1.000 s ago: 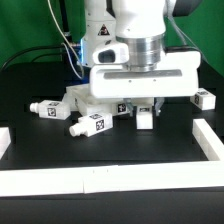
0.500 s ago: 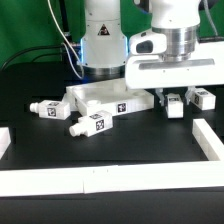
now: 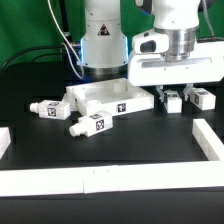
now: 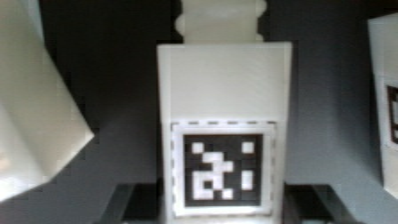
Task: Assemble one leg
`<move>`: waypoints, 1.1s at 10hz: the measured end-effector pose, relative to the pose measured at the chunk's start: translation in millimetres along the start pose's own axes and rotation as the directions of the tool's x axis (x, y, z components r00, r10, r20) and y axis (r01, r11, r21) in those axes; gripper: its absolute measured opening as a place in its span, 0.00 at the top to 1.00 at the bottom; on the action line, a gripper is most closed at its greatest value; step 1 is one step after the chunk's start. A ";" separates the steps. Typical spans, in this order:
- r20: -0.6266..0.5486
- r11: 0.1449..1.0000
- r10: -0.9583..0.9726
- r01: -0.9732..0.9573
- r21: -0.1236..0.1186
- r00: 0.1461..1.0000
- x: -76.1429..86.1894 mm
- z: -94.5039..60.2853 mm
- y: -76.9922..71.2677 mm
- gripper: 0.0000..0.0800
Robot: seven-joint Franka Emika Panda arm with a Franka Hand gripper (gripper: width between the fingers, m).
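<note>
My gripper (image 3: 174,99) is at the exterior view's right, shut on a white leg (image 3: 174,102) held flat just above the black table. In the wrist view that leg (image 4: 222,100) fills the middle, tag facing the camera and narrower round end pointing away, between the dark fingers (image 4: 146,200) of the gripper (image 4: 222,205). The large flat white panel (image 3: 103,99) lies at the centre. Other legs lie on the table: one (image 3: 47,108) at the left, one (image 3: 92,124) in front of the panel, one (image 3: 205,98) at the far right.
The robot base (image 3: 100,45) stands behind the panel. A low white wall runs along the table's front (image 3: 60,181) and up its right side (image 3: 209,140). In the wrist view, a white surface (image 4: 36,110) is on one side and another tagged leg (image 4: 390,115) on the other.
The gripper has carried the leg from in front of the panel's right end to the exterior view's right, beside the far-right leg. In the last half second it barely moved.
</note>
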State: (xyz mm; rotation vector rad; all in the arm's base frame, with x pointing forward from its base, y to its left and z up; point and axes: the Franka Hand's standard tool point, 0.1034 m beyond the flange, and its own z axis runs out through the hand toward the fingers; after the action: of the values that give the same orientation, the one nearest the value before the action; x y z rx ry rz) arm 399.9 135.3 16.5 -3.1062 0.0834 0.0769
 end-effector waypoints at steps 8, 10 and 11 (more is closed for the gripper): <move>0.061 0.998 -0.066 0.065 0.015 0.996 45.2 -51.0 40.4 0.20; 0.035 0.998 -0.061 0.061 0.023 0.997 72.7 -66.6 53.0 0.19; 0.041 0.998 -0.065 0.064 0.022 0.997 68.9 -63.6 51.6 0.19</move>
State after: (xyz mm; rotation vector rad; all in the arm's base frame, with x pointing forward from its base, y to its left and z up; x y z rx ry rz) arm 468.9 78.0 74.8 -3.0820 -0.0166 0.1385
